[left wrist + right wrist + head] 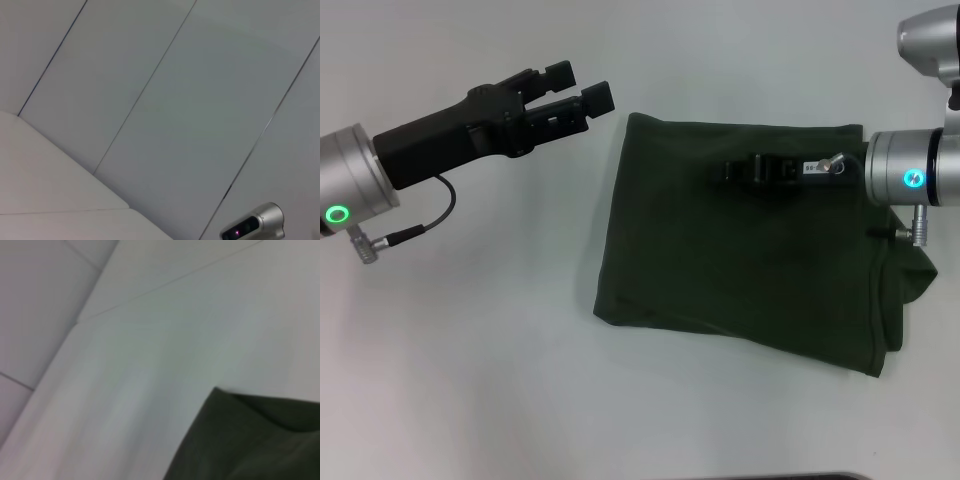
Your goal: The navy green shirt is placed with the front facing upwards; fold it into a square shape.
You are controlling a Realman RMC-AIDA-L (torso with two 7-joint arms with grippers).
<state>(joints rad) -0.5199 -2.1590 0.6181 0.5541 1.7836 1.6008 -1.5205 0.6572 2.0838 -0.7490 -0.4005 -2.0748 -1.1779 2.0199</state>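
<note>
My left gripper hangs above the white table, just beside the shirt's left edge and apart from it, its two black fingers spread with nothing between them; I judge it stands clear so the cloth can lie flat. To its right lies the navy green shirt, already folded into a rough, slightly skewed rectangle with no lettering showing, its lower right corner still bunched and poking out past the rest. Further right, my right gripper reaches in over the upper part of the cloth, low against it, and I cannot tell whether its fingers are parted or pinched on fabric, dark against dark. The left wrist view shows only grey wall panels, a strip of table and a silver camera device, no shirt; the right wrist view shows a folded shirt edge on the table.
</note>
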